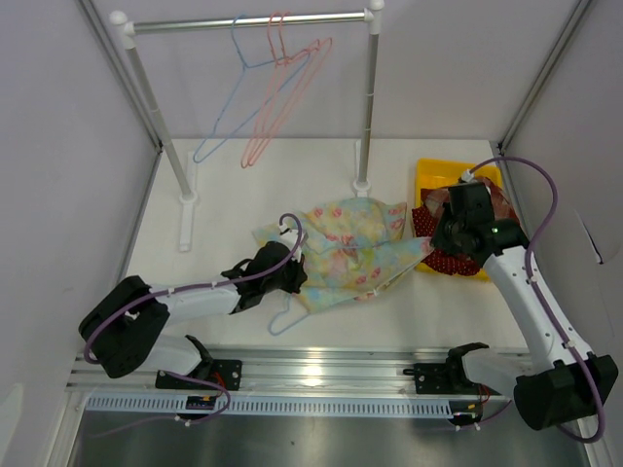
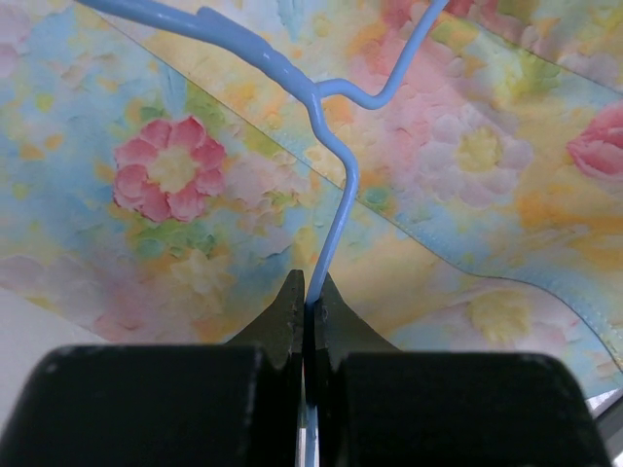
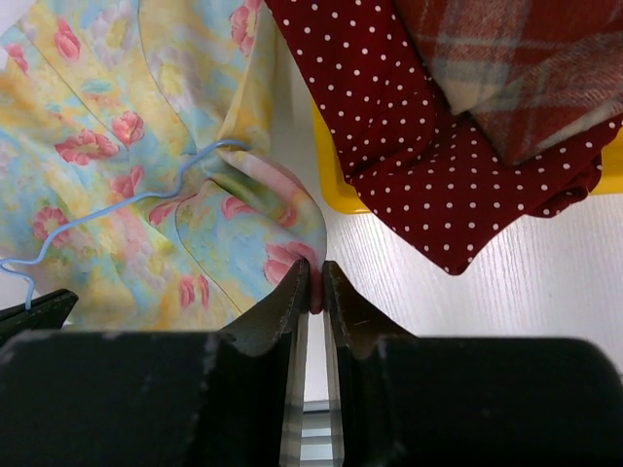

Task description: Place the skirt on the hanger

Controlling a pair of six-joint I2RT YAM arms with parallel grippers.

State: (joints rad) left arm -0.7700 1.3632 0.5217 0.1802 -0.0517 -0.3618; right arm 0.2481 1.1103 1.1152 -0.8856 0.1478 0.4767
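Top external view is showing both arms reaching away from their bases at the near edge of the table (image 1: 224,224). The left arm is lying low and almost flat, stretching right toward the middle, with its wrist bending over the near left edge of the skirt (image 1: 355,248). The left claw (image 2: 309,292) is squeezing fully closed on the thin wire of the blue hanger (image 2: 336,209), just below the kink under the twisted neck. From the fingertips the wire is running away across the flowered cloth.

A loop of that wire is showing on the bare table just near of the skirt, beside the left wrist. The skirt is lying crumpled and spread out on the middle of the table. The hanger is resting across it, one arm of the wire slipping into a fold.

The right arm is rising from its base at the near right and leaning far and leftward, its wrist folding down over the skirt's right corner. The right claw (image 3: 316,282) is nearly closed, pinching a pink-flowered fold of that corner at its fingertips, with a thin gap showing between the fingers behind the tips.

Just right of it, a red dotted cloth (image 3: 438,165) is spilling over the near edge of a yellow bin (image 1: 428,175), a plaid cloth (image 3: 516,68) lying on top. At the far side, a rail (image 1: 253,21) is carrying three spare hangers (image 1: 265,105), one blue and two pink.
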